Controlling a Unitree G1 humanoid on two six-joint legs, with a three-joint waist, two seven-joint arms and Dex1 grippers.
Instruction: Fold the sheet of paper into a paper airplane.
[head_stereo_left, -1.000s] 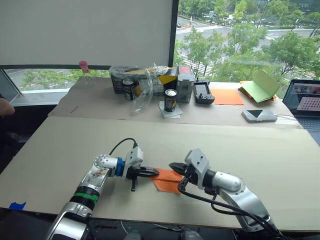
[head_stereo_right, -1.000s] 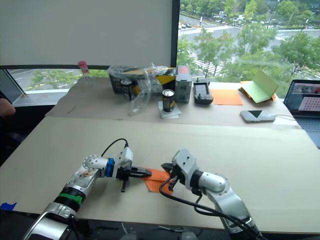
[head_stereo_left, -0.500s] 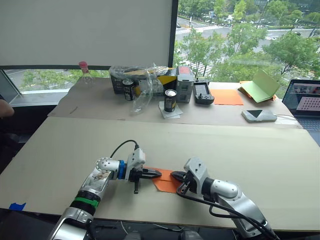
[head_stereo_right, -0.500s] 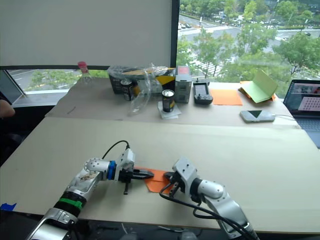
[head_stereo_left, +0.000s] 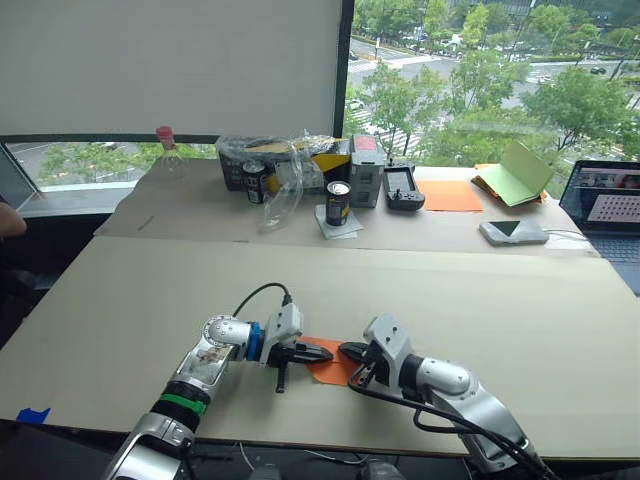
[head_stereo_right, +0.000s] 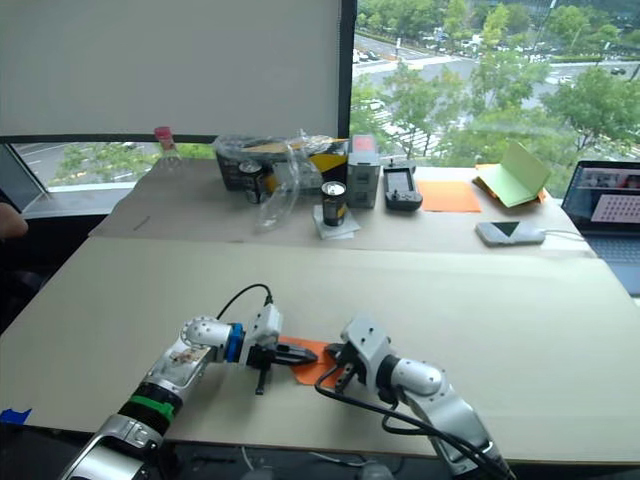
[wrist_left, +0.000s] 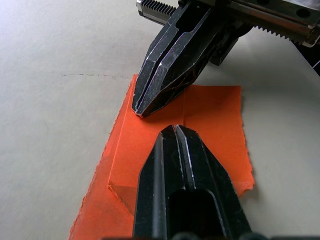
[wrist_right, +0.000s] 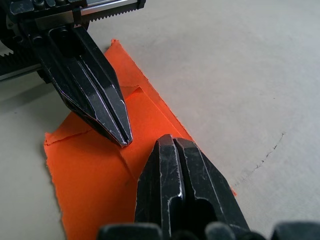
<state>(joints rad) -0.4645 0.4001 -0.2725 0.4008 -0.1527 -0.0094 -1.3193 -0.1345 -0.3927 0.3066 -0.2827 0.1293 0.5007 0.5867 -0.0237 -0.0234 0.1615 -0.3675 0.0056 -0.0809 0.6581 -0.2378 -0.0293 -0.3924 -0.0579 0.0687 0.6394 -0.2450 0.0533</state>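
Beige desk (head_stereo_left: 520, 310) by a window, both hands down on folded orange paper.

Near front edge of desk lies the sheet of paper (wrist_left: 210, 125), bright orange, folded flat into a broad, compact shape with layered flaps and a centre crease. Left hand (head_stereo_left: 322, 352) clenched, fingers together, tip pressed onto the paper from the robot's left. Right hand (head_stereo_left: 349, 350) likewise clenched, tip on the paper from the right; the two tips point at each other, just apart. Neither hand grips the paper. Far side of desk: dark can (head_stereo_left: 339, 202), clear plastic bag (head_stereo_left: 285, 175), pale orange sheet (head_stereo_left: 450, 195), green booklet (head_stereo_left: 520, 172), phone (head_stereo_left: 514, 232), laptop (head_stereo_left: 608, 200).
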